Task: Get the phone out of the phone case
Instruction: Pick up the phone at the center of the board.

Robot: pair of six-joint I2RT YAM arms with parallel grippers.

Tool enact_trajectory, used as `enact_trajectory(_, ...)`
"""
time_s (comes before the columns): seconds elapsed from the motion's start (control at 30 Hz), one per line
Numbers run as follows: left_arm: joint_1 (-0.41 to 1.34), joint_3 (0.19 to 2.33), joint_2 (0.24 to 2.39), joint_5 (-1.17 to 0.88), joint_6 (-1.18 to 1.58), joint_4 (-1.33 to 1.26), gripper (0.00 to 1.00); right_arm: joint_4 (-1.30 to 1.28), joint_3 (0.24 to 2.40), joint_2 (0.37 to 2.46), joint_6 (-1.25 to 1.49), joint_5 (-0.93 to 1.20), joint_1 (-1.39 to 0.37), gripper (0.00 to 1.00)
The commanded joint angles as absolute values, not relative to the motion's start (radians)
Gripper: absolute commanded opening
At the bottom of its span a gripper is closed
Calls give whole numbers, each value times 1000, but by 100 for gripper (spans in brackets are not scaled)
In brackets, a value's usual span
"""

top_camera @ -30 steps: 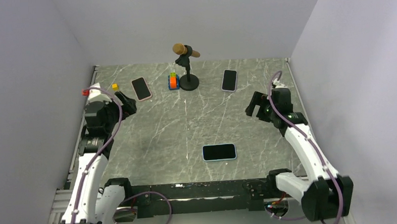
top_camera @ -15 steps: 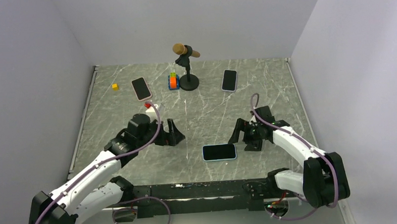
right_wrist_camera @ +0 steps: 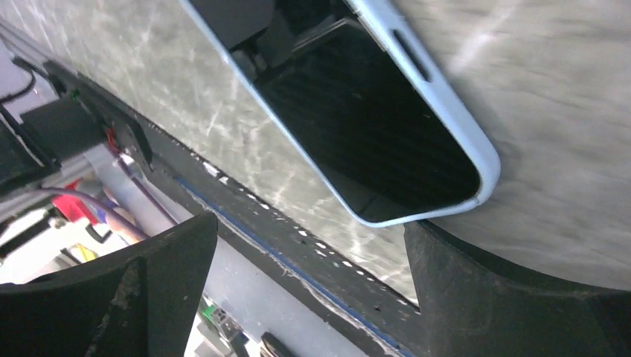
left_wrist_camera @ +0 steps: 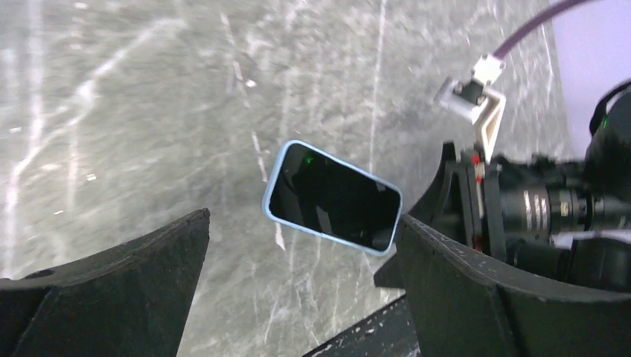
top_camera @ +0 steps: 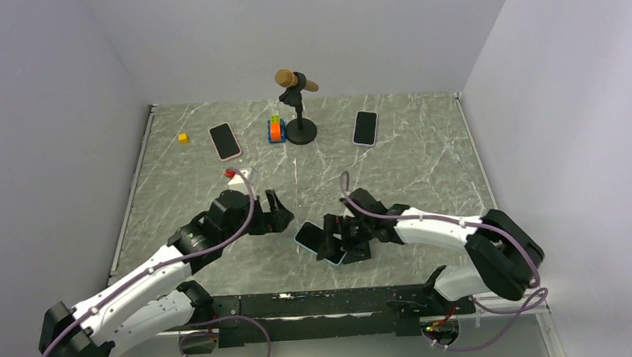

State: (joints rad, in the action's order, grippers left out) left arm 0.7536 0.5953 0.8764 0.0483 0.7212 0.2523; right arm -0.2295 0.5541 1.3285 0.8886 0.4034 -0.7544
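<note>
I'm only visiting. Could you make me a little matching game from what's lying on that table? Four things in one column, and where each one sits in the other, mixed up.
Things:
1. blue-cased phone
2. pink-cased phone
3. microphone
4. yellow block

Places:
A. up on a black stand, far middle
B. far side, farthest left of all
C. near side, lying diagonally
D. far side, just left of the orange block stack

Pairs: 1-C, 2-D, 3-A, 4-B
</note>
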Motion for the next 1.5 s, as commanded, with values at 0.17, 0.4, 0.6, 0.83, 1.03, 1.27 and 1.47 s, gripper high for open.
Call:
enact_trajectory(0.17,757,619,649,379,834,459,99,-532,864,1450,535,7,-884,100)
enact_trajectory(0.4,756,638,657,420,841,505,99,-490,898,1508,350,-81,-903,100)
enact_trajectory(0.6,758,661,663,479,857,564,99,-402,915,1557,183,6,-913,100)
enact_trajectory(0.83,757,660,640,520,870,601,99,-333,932,1618,243,95,-989,100)
enact_trajectory(1.03,757,662,649,533,907,617,99,-418,1040,1742,354,-135,-1083,100)
enact_trajectory(1.27,756,672,667,526,909,635,99,-538,1101,1879,367,-269,-1139,99)
enact_trajectory(1.47,756,653,670,501,929,629,99,-460,1029,1842,396,-226,-1135,68)
